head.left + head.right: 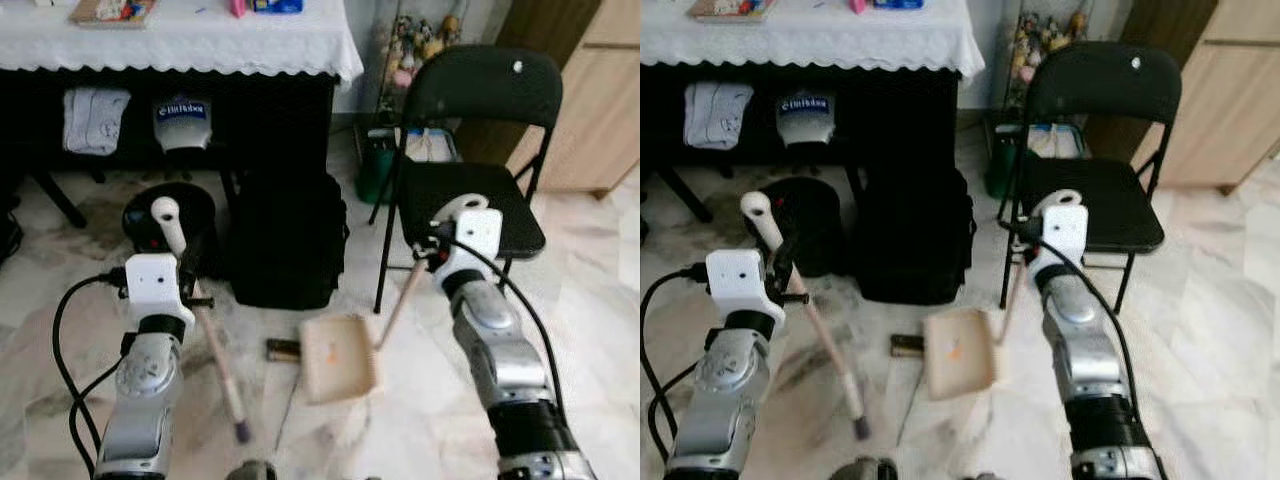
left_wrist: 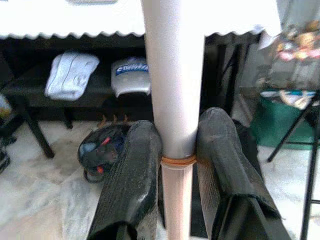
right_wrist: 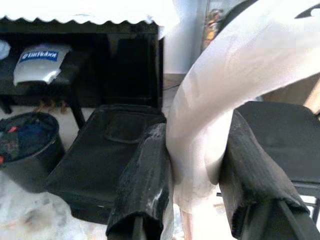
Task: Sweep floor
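My left gripper [image 1: 188, 276] is shut on a pale broom handle [image 1: 214, 352] that slants from its white top down to a purple tip on the marble floor. In the left wrist view both black fingers [image 2: 135, 165] clamp the handle [image 2: 175, 75]. My right gripper [image 1: 432, 254] is shut on the white handle [image 3: 210, 115] of a beige dustpan [image 1: 338, 358], whose pan rests on the floor between my arms. A small dark object [image 1: 283, 349] lies on the floor against the pan's left edge.
A black folding chair [image 1: 480, 90] stands right behind my right gripper. A black bag [image 1: 288, 240] and a black bin [image 1: 170, 215] sit ahead, in front of a table with a white cloth [image 1: 200, 40]. A green container [image 1: 375, 165] and a wooden cabinet [image 1: 600, 110] are at the back right.
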Tool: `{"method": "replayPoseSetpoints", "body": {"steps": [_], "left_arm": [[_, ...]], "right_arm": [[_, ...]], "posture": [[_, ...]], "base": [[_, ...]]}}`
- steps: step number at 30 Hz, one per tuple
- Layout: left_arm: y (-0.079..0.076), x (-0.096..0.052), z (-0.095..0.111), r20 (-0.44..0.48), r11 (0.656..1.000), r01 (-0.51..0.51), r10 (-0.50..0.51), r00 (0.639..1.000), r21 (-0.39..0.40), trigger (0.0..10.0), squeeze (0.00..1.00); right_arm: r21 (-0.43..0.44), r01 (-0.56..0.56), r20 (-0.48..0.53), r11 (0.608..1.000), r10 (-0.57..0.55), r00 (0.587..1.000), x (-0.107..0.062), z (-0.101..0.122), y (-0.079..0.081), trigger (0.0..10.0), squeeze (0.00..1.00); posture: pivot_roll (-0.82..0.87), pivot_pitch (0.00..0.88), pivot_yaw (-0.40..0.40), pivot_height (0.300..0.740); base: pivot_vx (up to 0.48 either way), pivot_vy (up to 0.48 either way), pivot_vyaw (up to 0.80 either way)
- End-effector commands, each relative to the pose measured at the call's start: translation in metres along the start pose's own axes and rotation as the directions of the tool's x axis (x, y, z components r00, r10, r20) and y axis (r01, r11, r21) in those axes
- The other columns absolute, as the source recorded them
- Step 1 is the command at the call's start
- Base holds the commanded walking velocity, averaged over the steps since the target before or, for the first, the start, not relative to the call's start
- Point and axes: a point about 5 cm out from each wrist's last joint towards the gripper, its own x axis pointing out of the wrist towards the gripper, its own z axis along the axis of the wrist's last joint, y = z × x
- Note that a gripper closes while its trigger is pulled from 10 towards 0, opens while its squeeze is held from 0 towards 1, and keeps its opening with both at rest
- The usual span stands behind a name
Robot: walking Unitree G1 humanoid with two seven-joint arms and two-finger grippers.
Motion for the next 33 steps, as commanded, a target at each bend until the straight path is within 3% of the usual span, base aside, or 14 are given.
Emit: {"method": "replayPoseSetpoints", "body": {"steps": [1,7,22,33], "left_arm": [[-0.001,0.001,0.01,0.052,1.0,0.003,-0.003,0.999,0.016,10.0,0.0],[-0.001,0.0,0.009,0.053,1.0,0.0,-0.001,0.999,0.018,10.0,0.0],[-0.001,-0.001,0.007,0.049,1.0,0.003,-0.004,0.999,0.014,10.0,0.0],[0.0,-0.003,0.003,0.038,1.0,-0.002,0.001,0.999,0.021,10.0,0.0]], "right_arm": [[0.02,-0.012,0.069,1.0,0.011,0.998,-0.001,0.012,0.004,10.0,0.0],[0.026,-0.016,0.076,1.0,0.014,0.997,-0.002,0.014,0.003,10.0,0.0],[0.012,0.014,0.058,1.0,-0.015,0.998,-0.013,0.005,-0.003,10.0,0.0],[-0.048,0.075,-0.004,0.996,-0.076,0.997,-0.026,-0.017,-0.006,10.0,0.0]], "posture": [[-0.06,0.191,-0.027,0.74],[-0.06,0.185,-0.028,0.74],[-0.07,0.173,-0.026,0.74],[-0.07,0.198,-0.026,0.74]], "base": [[0.424,0.0,0.0],[0.391,0.0,0.0],[0.0,0.0,0.0],[0.0,0.0,0.0]]}}
